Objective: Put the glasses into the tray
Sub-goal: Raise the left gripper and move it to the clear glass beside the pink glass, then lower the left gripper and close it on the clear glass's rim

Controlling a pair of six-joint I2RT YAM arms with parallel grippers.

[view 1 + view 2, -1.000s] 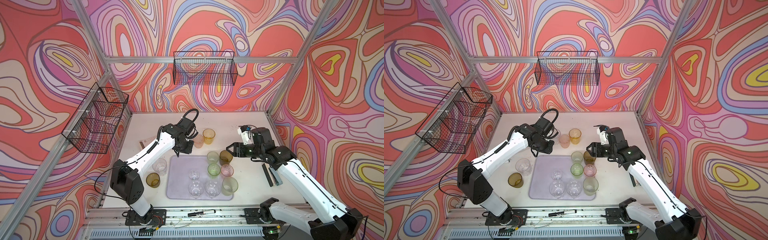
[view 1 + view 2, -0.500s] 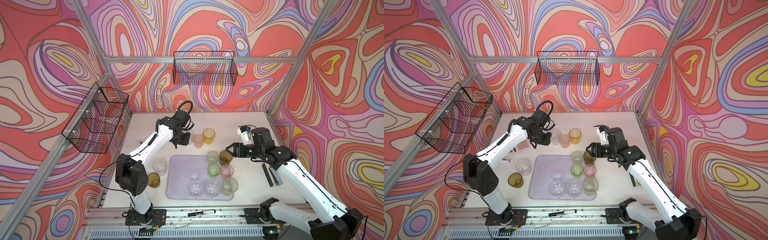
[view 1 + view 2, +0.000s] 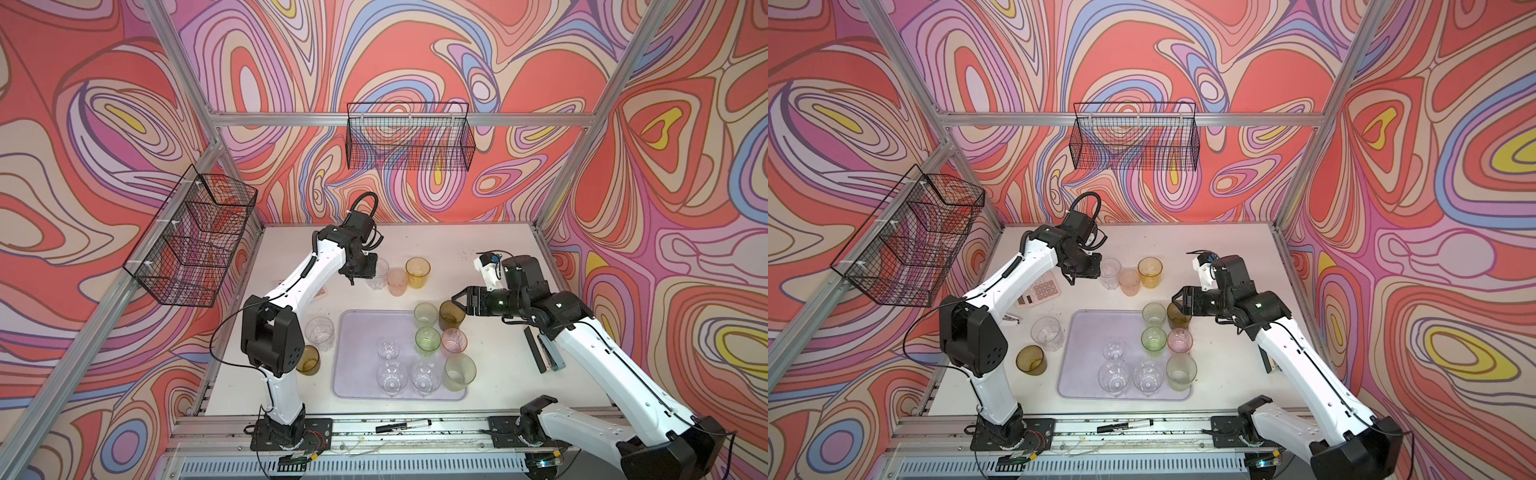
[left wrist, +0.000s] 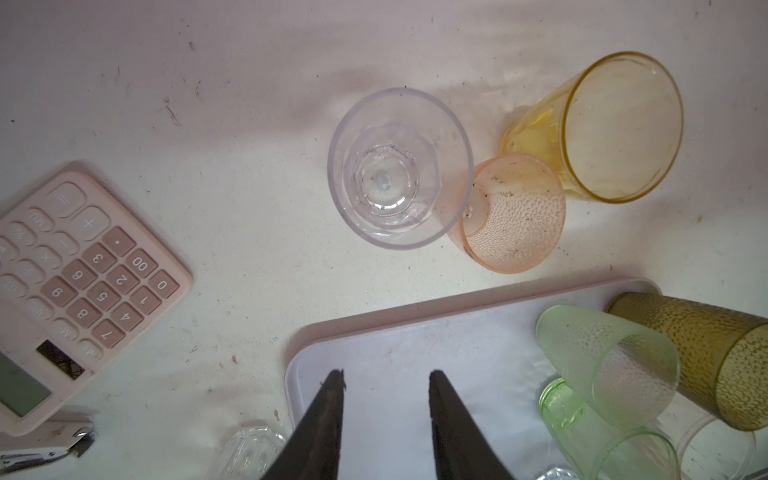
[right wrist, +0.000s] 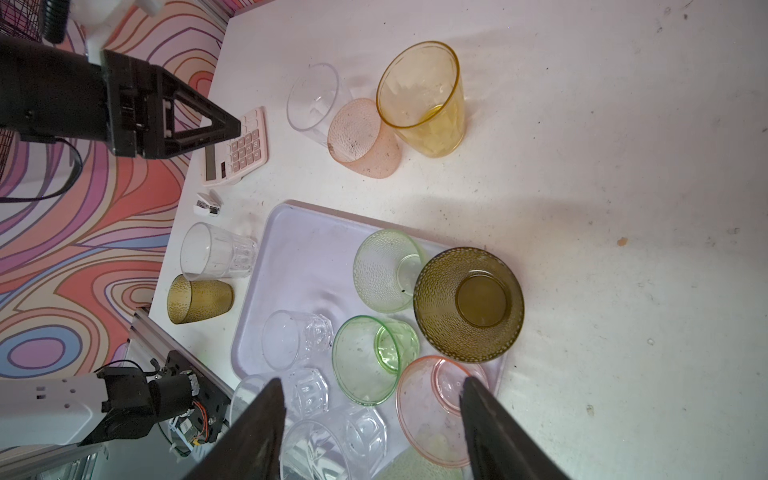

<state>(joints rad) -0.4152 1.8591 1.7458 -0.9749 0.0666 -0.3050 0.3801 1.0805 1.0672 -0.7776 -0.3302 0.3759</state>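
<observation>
The lavender tray (image 3: 357,332) holds several glasses: clear ones (image 3: 390,376), green ones (image 3: 428,340) and a pink one (image 3: 454,340). An olive-brown glass (image 3: 451,314) stands at its far right corner. Behind the tray stand a clear glass (image 4: 401,168), a peach glass (image 4: 511,214) and an amber glass (image 4: 602,124). Left of the tray are another clear glass (image 3: 319,332) and an olive one (image 3: 307,360). My left gripper (image 4: 386,374) hangs open and empty, high beside the far clear glass. My right gripper (image 5: 372,380) is open and empty above the tray's right side.
A pink calculator (image 3: 1040,291) and a small stapler (image 4: 45,449) lie left of the tray. A black and grey object (image 3: 544,349) lies at the right. A marker (image 3: 403,426) rests on the front rail. Wire baskets (image 3: 409,141) (image 3: 193,241) hang on the walls.
My left arm has moved straight back from the tray's far left corner, uncovering the clear glass beside the peach one. The right arm has not moved.
</observation>
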